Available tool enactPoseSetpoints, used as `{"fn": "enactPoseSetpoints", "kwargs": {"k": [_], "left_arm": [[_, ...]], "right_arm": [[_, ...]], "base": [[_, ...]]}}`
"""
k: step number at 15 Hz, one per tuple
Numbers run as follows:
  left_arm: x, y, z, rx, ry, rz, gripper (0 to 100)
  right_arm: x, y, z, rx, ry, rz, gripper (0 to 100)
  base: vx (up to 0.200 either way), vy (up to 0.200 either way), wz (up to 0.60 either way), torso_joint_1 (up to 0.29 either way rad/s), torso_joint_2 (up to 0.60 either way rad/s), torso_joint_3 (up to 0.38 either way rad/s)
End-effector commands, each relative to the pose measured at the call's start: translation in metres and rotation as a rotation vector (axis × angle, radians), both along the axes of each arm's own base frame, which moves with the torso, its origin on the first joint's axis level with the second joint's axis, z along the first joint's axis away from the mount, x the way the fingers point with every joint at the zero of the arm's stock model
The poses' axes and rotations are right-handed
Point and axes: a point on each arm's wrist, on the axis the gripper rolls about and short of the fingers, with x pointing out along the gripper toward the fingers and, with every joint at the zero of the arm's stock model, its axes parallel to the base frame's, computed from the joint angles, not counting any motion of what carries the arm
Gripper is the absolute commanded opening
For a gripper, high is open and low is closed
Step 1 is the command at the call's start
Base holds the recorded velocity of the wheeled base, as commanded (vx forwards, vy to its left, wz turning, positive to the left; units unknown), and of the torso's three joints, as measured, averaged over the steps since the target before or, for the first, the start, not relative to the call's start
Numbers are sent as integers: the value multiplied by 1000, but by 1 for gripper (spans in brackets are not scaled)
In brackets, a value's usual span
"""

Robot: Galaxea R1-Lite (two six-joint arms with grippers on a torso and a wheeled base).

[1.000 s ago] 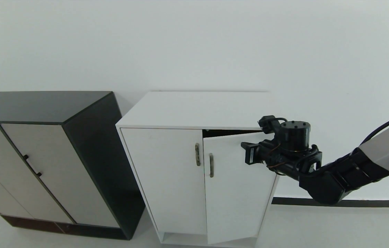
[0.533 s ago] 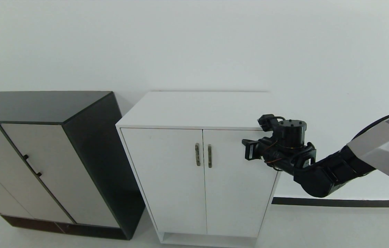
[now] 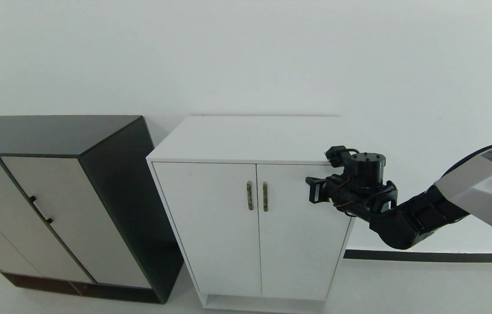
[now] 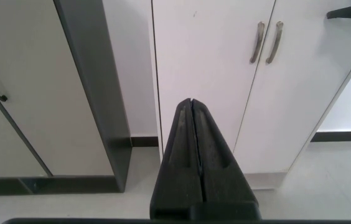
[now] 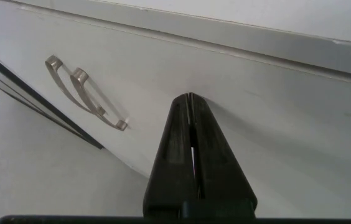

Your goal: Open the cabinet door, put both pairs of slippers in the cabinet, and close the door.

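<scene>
The left gripper (image 4: pixel 191 102), its fingers pressed together on nothing, is held back from the white cabinet (image 3: pixel 246 139) and points toward its left door (image 4: pixel 206 74). The right gripper (image 5: pixel 190 97), likewise pressed together and empty, has its tip against the upper part of the right door (image 3: pixel 300 235). That door lies flush with its neighbour, with the two handles (image 3: pixel 265 197) side by side at the seam. Just left of it stands a dark cabinet (image 3: pixel 115 174), and both back onto a white wall (image 3: pixel 246 56).

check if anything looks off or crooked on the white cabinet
Nothing stands out. The white cabinet has both doors shut and flush, handles straight and parallel. The right pincer, shut, points at the right door.
</scene>
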Motion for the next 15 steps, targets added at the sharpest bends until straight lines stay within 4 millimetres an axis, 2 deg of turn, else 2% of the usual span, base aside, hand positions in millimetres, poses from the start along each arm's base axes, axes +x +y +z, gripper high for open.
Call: {"fn": "enactPoseSetpoints", "kwargs": {"k": [1, 12, 14, 15], "left_arm": [[0, 0, 0, 0, 0, 0, 0], [0, 0, 0, 0, 0, 0, 0], [0, 0, 0, 0, 0, 0, 0], [0, 0, 0, 0, 0, 0, 0]], "right_arm": [[1, -1, 0, 0, 0, -3, 0], [2, -3, -4, -4, 7, -12, 0], [-1, -6, -7, -11, 20, -15, 0], [-9, -10, -8, -16, 25, -20, 0]], "base": [[0, 0, 0, 0, 0, 0], [0, 0, 0, 0, 0, 0], [0, 0, 0, 0, 0, 0], [0, 0, 0, 0, 0, 0]]}}
